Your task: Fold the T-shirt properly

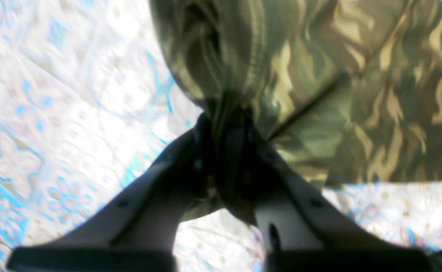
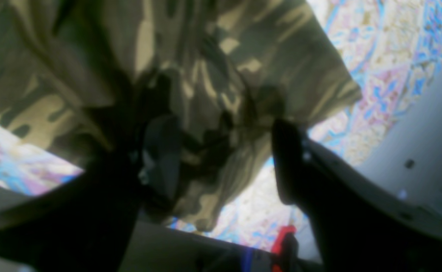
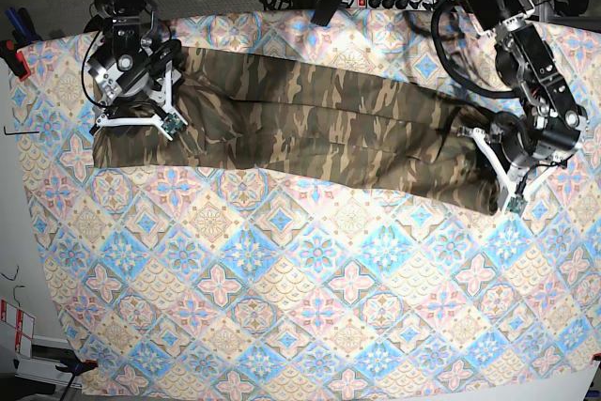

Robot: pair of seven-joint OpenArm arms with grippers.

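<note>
While the T-shirt (image 3: 319,129) lies stretched in a long folded band across the far part of the table, over the tile-patterned cloth (image 3: 282,279) that covers it, we have both arms at its two ends. Our left gripper (image 1: 224,128) sits at the end near the table's right edge in the base view, and its jaws are pinched tight on a bunched fold of the T-shirt, with fabric gathered into creases right at the tips. Our right gripper (image 2: 221,158) is over the opposite end, near the far left corner. Its jaws stand apart, and the camouflage fabric lies on the table below the empty fingers (image 2: 160,151); the wrist view is blurred and dark there, but the fabric is not gripped. Between the two ends the band runs slightly slanted, with long lengthwise wrinkles.
</note>
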